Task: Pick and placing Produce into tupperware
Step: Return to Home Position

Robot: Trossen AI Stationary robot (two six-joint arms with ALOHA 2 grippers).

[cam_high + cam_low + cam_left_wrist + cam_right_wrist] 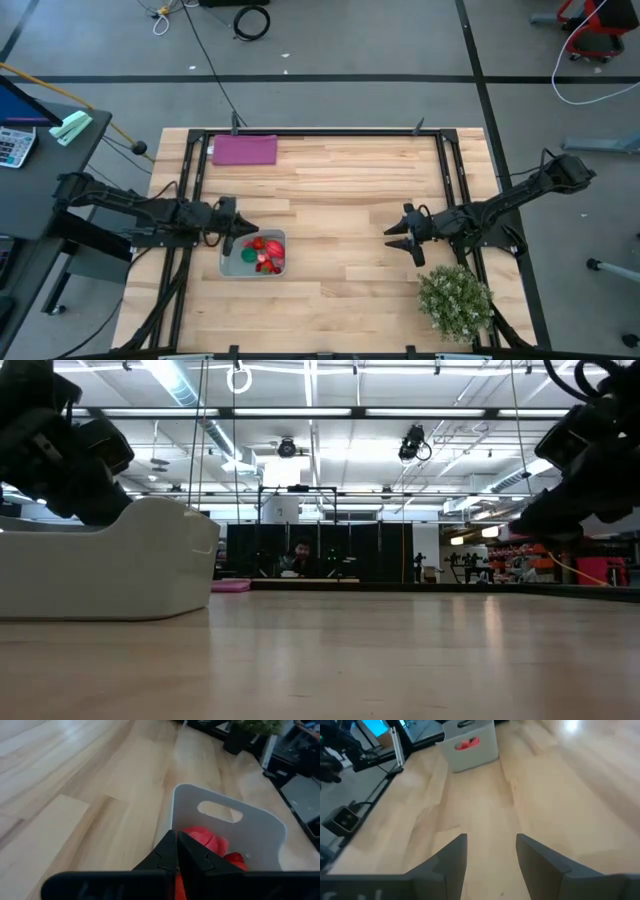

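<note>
The tupperware [236, 266] is a shallow grey-white container on the table's near left part. It also shows in the low view [100, 565] and in both wrist views [260, 837] [470, 755]. Several red toy produce pieces [268, 254] and one green piece [248, 253] lie inside it; the red ones show again [205, 839]. My left gripper [230, 228] [177, 851] hovers over the container's left rim, fingers shut, holding nothing visible. My right gripper [403, 238] [490, 851] is open above bare wood to the container's right, holding nothing.
A flat purple mat [244, 150] lies near the far edge. A bushy pale-green plant [455, 300] stands at the near right corner, close to the right arm. Black frame rails [196, 170] run along the table's sides. Bare wood [340, 240] lies between the two grippers.
</note>
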